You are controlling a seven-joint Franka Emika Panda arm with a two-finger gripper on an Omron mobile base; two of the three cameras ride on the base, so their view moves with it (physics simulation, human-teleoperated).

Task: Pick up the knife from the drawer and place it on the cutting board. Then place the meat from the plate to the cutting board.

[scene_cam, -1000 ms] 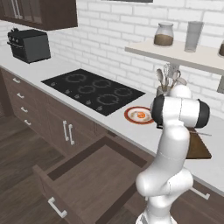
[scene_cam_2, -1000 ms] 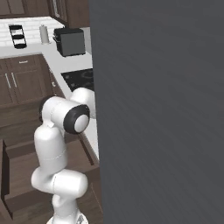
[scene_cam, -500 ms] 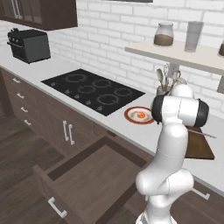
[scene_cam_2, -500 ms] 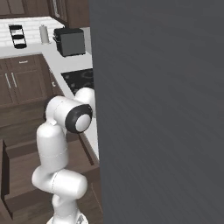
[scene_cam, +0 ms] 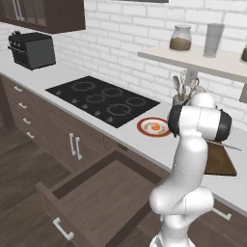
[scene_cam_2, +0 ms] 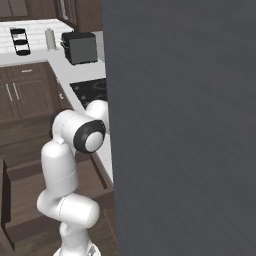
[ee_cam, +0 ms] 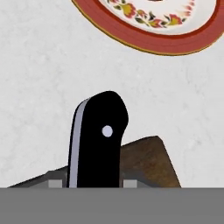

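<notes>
The wide dark-brown wooden drawer stands pulled out at the near left, below the pale stone counter, and its floor looks bare. On the counter, right of the black cooktop, sits the round white plate with a red-orange rim, and the small orange-pink lump of meat lies on it. Further right is the flat dark-brown wooden cutting board, largely covered by the white arm's elbow.

The slim knife with a dark handle is already out of the drawer. In the hand view its black riveted handle rises between the gripper tips, so the pincer seems to be pinching the handle, though the tips are nearly cut off at the bottom edge. A corner of the board lies just behind the handle, with the plate's rim further off across bare counter.

By my reading the first step is in hand: carrying the knife to the board. The next move calls for lowering it flat onto the wood, well inside the edges, then letting go and going left for the meat.

The blade is out of sight in the hand view; a thin grey line past the elbow in the left base view may be it. A large flat grey panel blocks most of the right base view.
</notes>
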